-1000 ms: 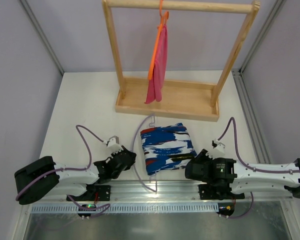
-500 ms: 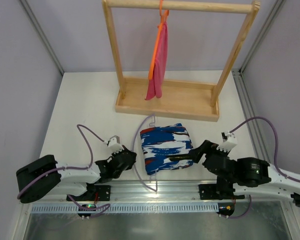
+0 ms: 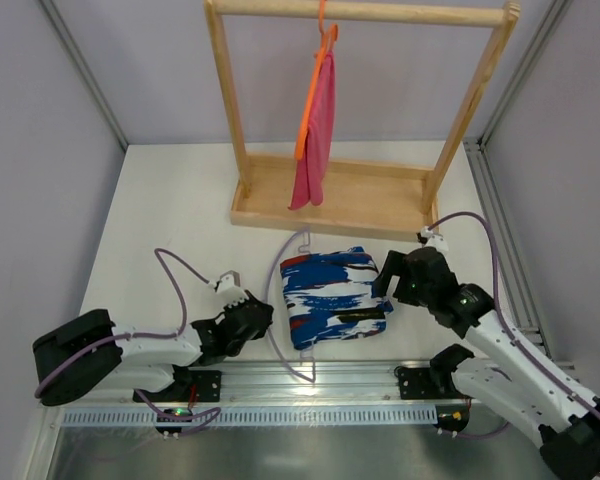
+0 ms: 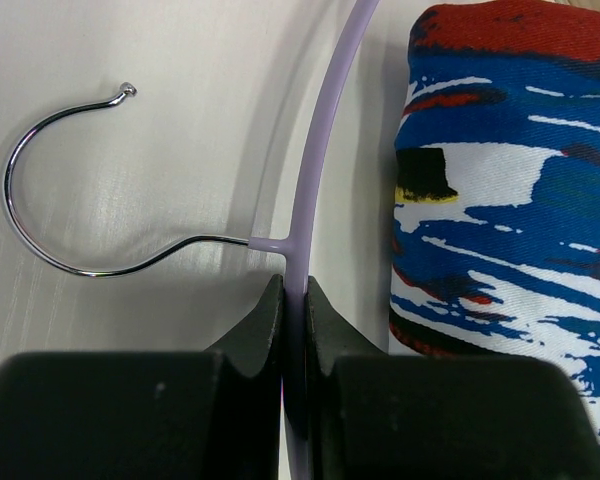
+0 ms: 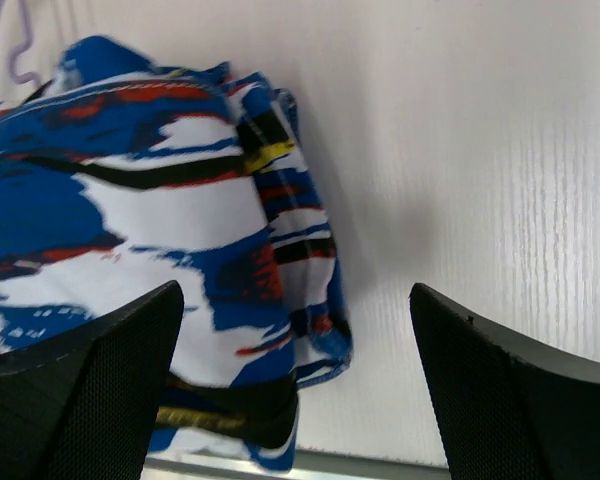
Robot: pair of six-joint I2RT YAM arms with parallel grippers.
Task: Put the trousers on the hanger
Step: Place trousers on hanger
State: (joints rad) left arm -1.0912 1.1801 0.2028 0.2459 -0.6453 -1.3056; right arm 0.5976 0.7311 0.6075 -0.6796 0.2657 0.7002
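The folded trousers (image 3: 333, 296), printed blue, white, red and black, lie on the table near the front edge. The lilac hanger (image 3: 271, 300) lies flat along their left side, partly under them. My left gripper (image 3: 258, 316) is shut on the hanger's bar (image 4: 315, 150) just below the silver hook (image 4: 40, 230), with the trousers (image 4: 510, 180) to its right. My right gripper (image 3: 385, 283) hovers open over the right edge of the trousers (image 5: 130, 220). Its fingers (image 5: 80, 370) straddle the folded edge and touch nothing. A bit of the hanger (image 5: 10, 50) shows beyond.
A wooden rack (image 3: 330, 205) stands at the back of the table. An orange hanger with pink cloth (image 3: 315, 120) hangs from its top rail. A metal rail (image 3: 310, 375) runs along the near edge, between the arm bases.
My right arm has moved a little forward and up beside the trousers' right edge, and its gripper has opened wide. The left arm, hanger and trousers have not moved.
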